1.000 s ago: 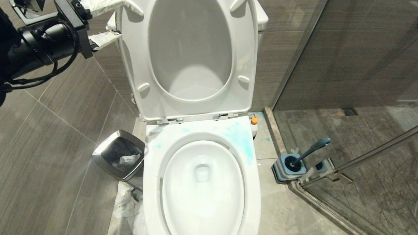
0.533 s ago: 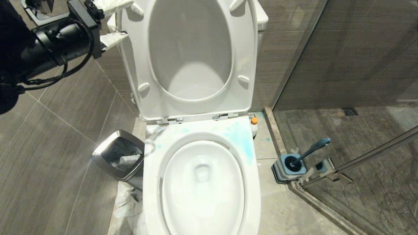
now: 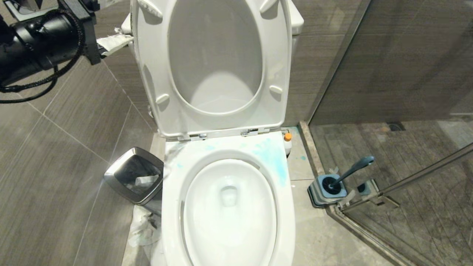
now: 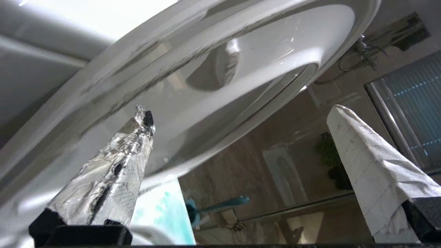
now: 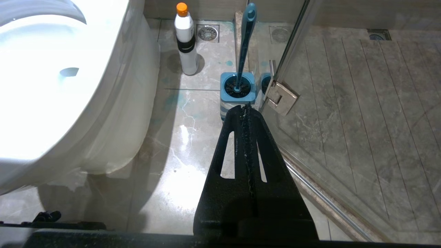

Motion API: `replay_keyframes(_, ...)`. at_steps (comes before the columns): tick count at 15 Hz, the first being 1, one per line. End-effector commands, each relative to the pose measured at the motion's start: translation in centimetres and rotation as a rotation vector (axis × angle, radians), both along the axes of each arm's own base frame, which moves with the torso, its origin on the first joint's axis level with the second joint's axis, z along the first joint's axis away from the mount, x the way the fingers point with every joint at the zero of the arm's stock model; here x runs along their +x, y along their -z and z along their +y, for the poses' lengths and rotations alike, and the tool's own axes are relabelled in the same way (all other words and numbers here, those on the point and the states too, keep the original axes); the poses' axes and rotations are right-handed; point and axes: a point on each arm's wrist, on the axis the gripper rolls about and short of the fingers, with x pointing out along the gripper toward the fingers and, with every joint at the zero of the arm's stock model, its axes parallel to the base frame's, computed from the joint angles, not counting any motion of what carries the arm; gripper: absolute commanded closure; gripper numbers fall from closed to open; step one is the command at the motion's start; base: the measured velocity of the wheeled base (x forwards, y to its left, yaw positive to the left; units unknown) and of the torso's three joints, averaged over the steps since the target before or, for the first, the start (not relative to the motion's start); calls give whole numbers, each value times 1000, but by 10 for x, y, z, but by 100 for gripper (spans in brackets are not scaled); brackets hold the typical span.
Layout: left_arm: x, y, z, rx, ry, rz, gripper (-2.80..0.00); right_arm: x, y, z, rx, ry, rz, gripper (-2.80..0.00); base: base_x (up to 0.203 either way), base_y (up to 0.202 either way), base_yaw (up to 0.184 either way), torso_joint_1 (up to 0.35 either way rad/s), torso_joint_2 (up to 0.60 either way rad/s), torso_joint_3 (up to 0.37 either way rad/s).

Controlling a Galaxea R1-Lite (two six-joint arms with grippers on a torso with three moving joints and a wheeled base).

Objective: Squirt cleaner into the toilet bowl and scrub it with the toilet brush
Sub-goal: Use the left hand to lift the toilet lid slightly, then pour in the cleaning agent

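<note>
Cleaner [image 3: 287,142] in full view right of the toilet bowl [image 3: 173,207], its orange cap clear; left pincer [image 4: 241,117] spread

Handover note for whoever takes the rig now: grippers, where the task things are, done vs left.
Left gripper: jaws wide open, holding nothing, up beside the raised seat and lid at the toilet's left.
Right gripper: jaws shut, empty, low over the floor, pointing at the brush holder.
Cleaner: upright on the floor right of the toilet, orange cap on.
Toilet brush: in its holder by the glass door.
Toilet bowl: open; blue smears on the rim.
Done: seat and lid are up.
Left: as things lie, pick up the cleaner, squirt, then scrub with the brush.
</note>
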Motion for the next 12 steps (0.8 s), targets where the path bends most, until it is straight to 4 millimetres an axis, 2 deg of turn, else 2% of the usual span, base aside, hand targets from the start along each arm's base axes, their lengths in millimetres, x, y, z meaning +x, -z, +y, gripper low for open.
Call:
replay_keyframes(1, -28, -4, 11, -1, -27, 149, -280, 0, 0, 0, -1, 0, 0, 0, 0, 0, 0, 0, 0, 0)
replay_keyframes(3, -43, 6, 24, 8, -81, 336, -280, 0, 0, 0, -1, 0, 0, 0, 0, 0, 0, 0, 0, 0)
replay_keyframes(5, -56, 9, 41, 97, -175, 408, -280, 0, 0, 0, -1, 0, 0, 0, 0, 0, 0, 0, 0, 0)
replay_keyframes(8, -75, -3, 50, 406, -350, 230, -280, 0, 0, 0, -1, 0, 0, 0, 0, 0, 0, 0, 0, 0)
replay_keyframes(10, -100, -15, 49, 588, -476, 88, -280, 0, 0, 0, -1, 0, 0, 0, 0, 0, 0, 0, 0, 0)
replay_keyframes(12, -126, -26, 48, 676, -584, 4, -280, 0, 0, 0, -1, 0, 0, 0, 0, 0, 0, 0, 0, 0)
